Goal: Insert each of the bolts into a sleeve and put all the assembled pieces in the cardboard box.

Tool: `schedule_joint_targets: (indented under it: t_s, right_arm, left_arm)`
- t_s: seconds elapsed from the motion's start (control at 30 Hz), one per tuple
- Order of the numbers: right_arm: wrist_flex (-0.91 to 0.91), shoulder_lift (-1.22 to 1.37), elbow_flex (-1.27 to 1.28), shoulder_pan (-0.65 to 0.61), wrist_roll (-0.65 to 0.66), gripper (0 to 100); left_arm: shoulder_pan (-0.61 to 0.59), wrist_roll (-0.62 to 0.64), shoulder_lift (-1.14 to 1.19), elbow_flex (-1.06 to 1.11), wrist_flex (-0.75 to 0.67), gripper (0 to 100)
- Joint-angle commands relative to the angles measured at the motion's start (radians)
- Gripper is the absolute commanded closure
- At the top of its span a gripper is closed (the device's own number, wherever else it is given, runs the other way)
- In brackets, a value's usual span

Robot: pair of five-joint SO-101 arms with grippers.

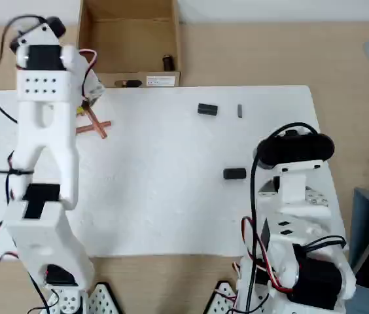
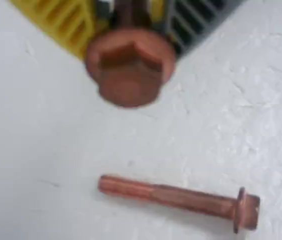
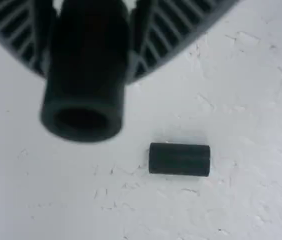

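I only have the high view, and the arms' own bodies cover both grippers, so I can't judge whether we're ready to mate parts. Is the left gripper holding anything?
Observer: Yes. The left gripper is shut on a copper bolt, with the hex head towards its wrist camera.
Operator: And the right one?
Observer: The right gripper is shut on a black sleeve, one end pointing at its wrist camera.
Operator: Is a bolt already in that sleeve?
Observer: No. The end facing the camera is an open, dark bore with no bolt showing in it.
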Motion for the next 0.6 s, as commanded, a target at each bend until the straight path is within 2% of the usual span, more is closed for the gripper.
schedule_joint_targets:
  t_s: [0.0,0.23,0.43,0.57]
  right_arm:
    - [-0.023,-0.005,-0.047,0.008,0.000,98.8]
    - [-0.025,-0.007,-0.045,0.015,-0.008,98.8]
    - [-0.109,-0.054,0.061,0.015,-0.008,98.9]
    - [-0.222,-0.193,0.196,0.007,-0.002,98.9]
  left_arm:
    - [0.011,-0.052,-0.148,-0.061,0.031,100]
    - [0.014,-0.163,-0.377,0.095,0.034,100]
    - [0.014,-0.199,-0.621,0.427,0.017,100]
    - [0.014,-0.199,-0.792,0.703,-0.101,100]
